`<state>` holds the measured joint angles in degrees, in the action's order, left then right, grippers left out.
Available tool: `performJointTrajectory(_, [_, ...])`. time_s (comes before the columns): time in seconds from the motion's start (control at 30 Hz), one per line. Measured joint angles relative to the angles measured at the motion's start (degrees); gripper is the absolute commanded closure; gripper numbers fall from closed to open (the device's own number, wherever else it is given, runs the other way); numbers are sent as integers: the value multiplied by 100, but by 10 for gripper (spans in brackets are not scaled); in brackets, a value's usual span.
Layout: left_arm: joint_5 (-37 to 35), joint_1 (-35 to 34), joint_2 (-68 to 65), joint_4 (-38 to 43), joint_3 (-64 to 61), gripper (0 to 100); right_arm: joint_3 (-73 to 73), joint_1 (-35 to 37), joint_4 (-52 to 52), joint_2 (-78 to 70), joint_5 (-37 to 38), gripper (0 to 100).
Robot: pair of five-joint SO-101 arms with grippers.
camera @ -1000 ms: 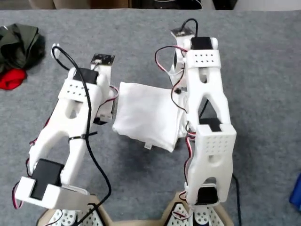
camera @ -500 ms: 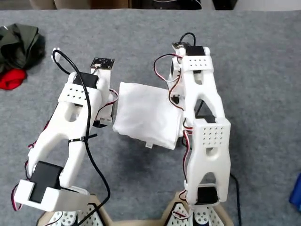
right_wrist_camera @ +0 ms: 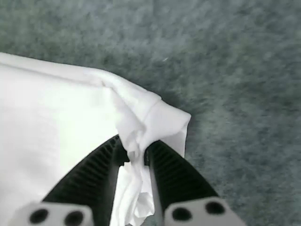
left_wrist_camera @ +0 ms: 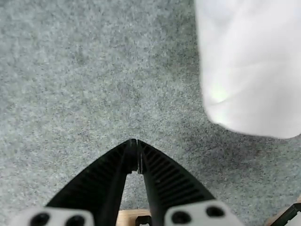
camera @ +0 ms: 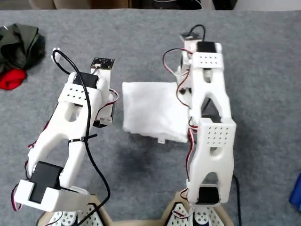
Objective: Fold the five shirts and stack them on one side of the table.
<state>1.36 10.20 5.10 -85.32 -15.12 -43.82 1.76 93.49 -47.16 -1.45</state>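
Observation:
A folded white shirt [camera: 153, 110] lies in the middle of the grey table between the two arms. My right gripper [right_wrist_camera: 135, 151] is shut on a bunched corner of the white shirt [right_wrist_camera: 61, 108], at the shirt's far right edge in the high view. My left gripper [left_wrist_camera: 136, 153] is shut with nothing in it, over bare carpet just left of the white shirt [left_wrist_camera: 244, 66]. A dark green shirt [camera: 19, 42] and a red shirt [camera: 11, 77] lie crumpled at the table's far left.
A blue object [camera: 296, 193] shows at the right edge of the table. Grey carpet surface [camera: 263, 61] is open on the far right and along the back.
The right gripper has closed on the white shirt, and the shirt now lies slightly farther to the right. The left arm has barely moved.

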Motion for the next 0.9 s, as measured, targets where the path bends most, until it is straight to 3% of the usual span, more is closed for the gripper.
performJointTrajectory(0.17, [0,0,0,0,0,980,-44,-79,-273,-9,325,972])
performJointTrajectory(0.33, [0,0,0,0,0,980,-44,-70,-563,-9,633,823])
performJointTrajectory(0.43, [0,0,0,0,0,980,-62,-114,-571,-9,440,797])
performJointTrajectory(0.77, [35,0,0,-141,0,980,-809,-264,703,35,-158,801])
performJointTrajectory(0.9, [35,0,0,167,0,980,-536,-281,765,325,-79,883])
